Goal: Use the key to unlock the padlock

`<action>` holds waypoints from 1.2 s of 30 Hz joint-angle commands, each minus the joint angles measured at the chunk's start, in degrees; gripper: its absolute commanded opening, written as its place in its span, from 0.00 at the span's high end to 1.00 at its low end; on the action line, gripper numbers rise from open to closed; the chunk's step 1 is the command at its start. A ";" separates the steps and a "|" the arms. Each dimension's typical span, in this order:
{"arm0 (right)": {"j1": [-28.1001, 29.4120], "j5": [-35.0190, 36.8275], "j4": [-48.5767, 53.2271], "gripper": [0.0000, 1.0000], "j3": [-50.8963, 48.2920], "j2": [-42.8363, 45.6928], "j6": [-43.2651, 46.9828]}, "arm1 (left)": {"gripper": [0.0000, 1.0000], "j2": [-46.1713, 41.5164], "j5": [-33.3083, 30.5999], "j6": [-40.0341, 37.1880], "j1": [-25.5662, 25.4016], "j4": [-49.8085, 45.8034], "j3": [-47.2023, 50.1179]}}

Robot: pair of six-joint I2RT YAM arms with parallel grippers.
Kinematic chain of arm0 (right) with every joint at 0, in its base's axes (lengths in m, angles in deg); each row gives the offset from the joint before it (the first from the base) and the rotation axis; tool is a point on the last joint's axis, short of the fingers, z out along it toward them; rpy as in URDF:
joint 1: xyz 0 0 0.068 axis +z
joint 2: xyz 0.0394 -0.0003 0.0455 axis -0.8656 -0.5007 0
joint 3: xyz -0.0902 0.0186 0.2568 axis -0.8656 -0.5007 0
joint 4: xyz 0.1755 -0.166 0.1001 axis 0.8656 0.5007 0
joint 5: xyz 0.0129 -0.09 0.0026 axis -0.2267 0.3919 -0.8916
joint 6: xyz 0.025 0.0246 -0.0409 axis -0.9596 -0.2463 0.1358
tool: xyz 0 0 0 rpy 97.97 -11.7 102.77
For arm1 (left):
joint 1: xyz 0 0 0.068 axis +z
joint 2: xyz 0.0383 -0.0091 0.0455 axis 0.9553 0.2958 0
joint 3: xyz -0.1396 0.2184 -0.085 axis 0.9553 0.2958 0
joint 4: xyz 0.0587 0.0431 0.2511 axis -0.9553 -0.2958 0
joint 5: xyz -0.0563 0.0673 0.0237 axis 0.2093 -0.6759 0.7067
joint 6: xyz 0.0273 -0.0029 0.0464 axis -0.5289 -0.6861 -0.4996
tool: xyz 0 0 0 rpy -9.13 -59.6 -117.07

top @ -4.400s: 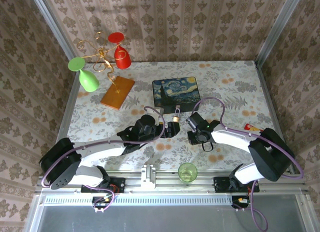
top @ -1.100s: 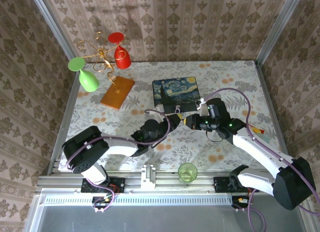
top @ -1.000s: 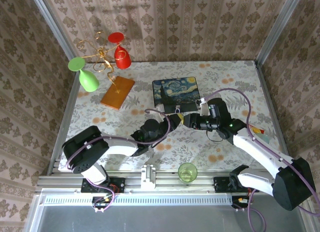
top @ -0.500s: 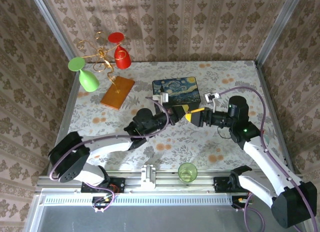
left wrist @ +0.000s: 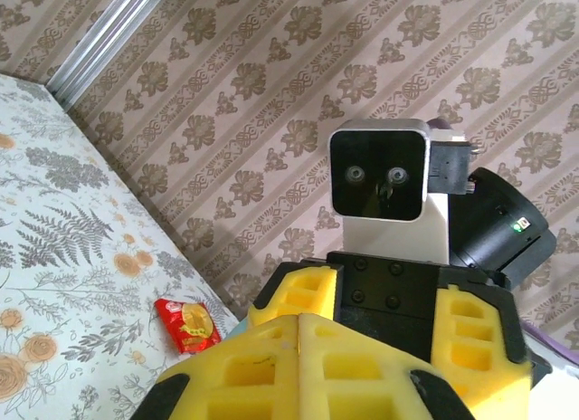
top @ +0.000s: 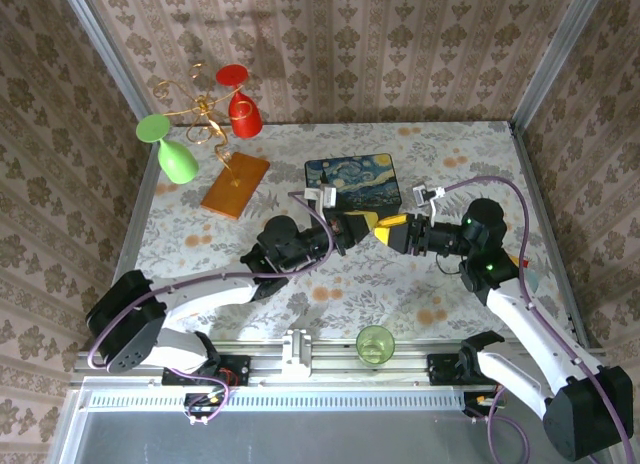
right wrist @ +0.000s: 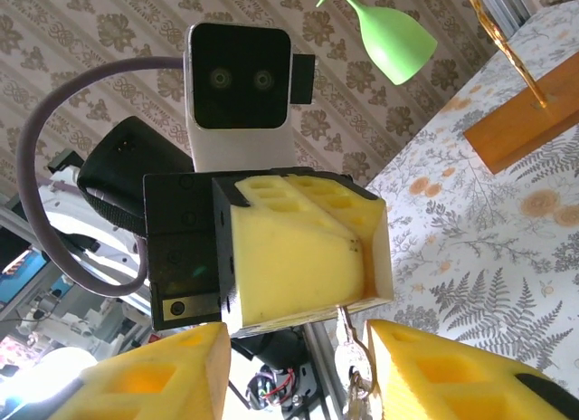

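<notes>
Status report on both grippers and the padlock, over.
Left gripper shut, silvery metal piece dangling below it, identity unclear. Right gripper open, facing it. Gap between them not free.

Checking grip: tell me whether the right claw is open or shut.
Open; the right claw has yellow foam fingers standing well apart.

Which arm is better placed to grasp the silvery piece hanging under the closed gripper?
Right, probably: the right gripper is open and faces the left gripper, which is shut on the silvery piece.
</notes>
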 commanded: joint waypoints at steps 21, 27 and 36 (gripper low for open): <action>0.49 -2.52 -9.80 0.82 -4.19 0.87 -5.30 | 1.00 -0.55 -1.89 -1.03 -0.47 3.00 0.43; 0.40 -1.93 -10.23 0.88 -4.53 1.50 -5.27 | 1.00 -0.28 -2.03 -0.81 -0.49 3.50 0.82; -0.04 -0.34 -11.53 1.00 -5.73 2.49 -6.01 | 1.00 0.39 -2.26 0.02 -0.54 4.52 1.60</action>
